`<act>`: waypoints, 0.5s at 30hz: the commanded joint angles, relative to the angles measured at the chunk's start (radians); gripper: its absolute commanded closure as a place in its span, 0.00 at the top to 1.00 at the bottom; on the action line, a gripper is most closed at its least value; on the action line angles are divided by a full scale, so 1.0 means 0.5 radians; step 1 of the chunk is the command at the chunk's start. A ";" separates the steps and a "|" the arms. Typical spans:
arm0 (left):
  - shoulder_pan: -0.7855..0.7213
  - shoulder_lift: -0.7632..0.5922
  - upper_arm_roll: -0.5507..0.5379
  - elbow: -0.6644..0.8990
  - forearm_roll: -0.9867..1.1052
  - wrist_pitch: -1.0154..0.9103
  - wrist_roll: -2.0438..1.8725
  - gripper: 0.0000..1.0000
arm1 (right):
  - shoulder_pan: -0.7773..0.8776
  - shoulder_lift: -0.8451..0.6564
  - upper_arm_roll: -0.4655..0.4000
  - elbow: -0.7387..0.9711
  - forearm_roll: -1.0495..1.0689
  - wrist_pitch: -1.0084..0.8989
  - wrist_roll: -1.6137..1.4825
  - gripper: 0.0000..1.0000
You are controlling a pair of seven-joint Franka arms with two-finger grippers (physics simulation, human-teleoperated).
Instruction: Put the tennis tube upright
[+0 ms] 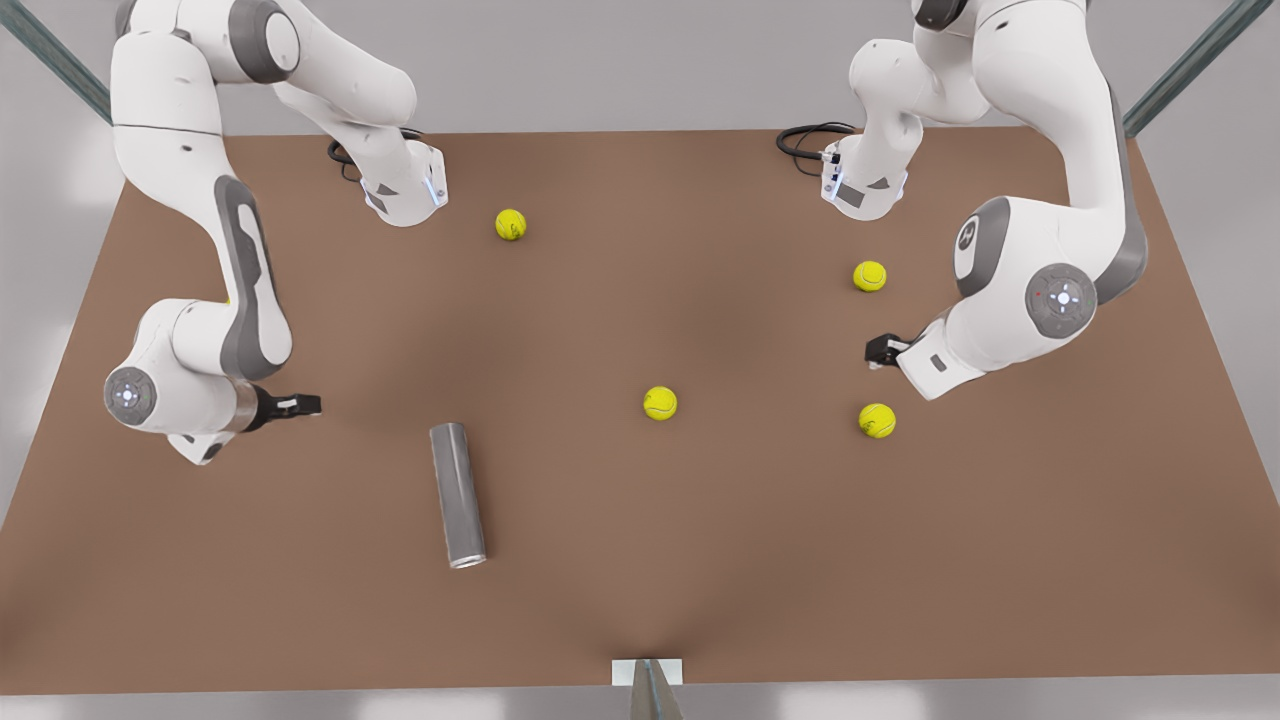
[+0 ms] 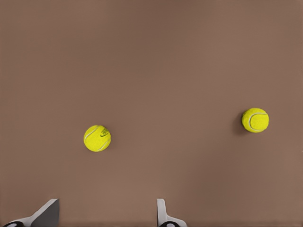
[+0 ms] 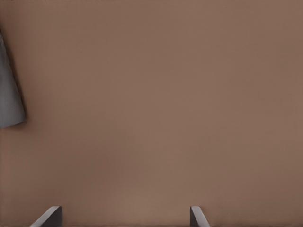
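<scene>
Five tennis balls (image 1: 661, 403) on brown table (image 1: 700, 560)

Both our arms hang bent over the table. Left hand (image 1: 880, 350) open, high. Right hand (image 1: 305, 404) open, high too.

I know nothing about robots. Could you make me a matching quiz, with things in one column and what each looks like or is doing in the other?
1. tennis tube
2. left gripper
3. right gripper
4. tennis balls

A. yellow-green, scattered about
B. open, near two balls
C. dark grey, lying on its side
D. open, near the tube's end

Pairs: 1-C, 2-B, 3-D, 4-A
</scene>
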 commanded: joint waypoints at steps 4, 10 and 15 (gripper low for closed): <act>0.000 -0.008 0.002 0.001 0.002 -0.033 -0.005 1.00 | 0.096 0.096 0.007 0.156 -0.022 0.095 0.256 1.00; 0.000 -0.020 0.008 0.029 -0.010 -0.079 -0.042 1.00 | 0.353 0.351 0.010 0.543 -0.375 0.107 0.722 1.00; 0.000 0.001 -0.004 0.007 -0.019 -0.098 -0.054 1.00 | 0.461 0.685 0.022 0.874 -0.375 0.260 0.774 1.00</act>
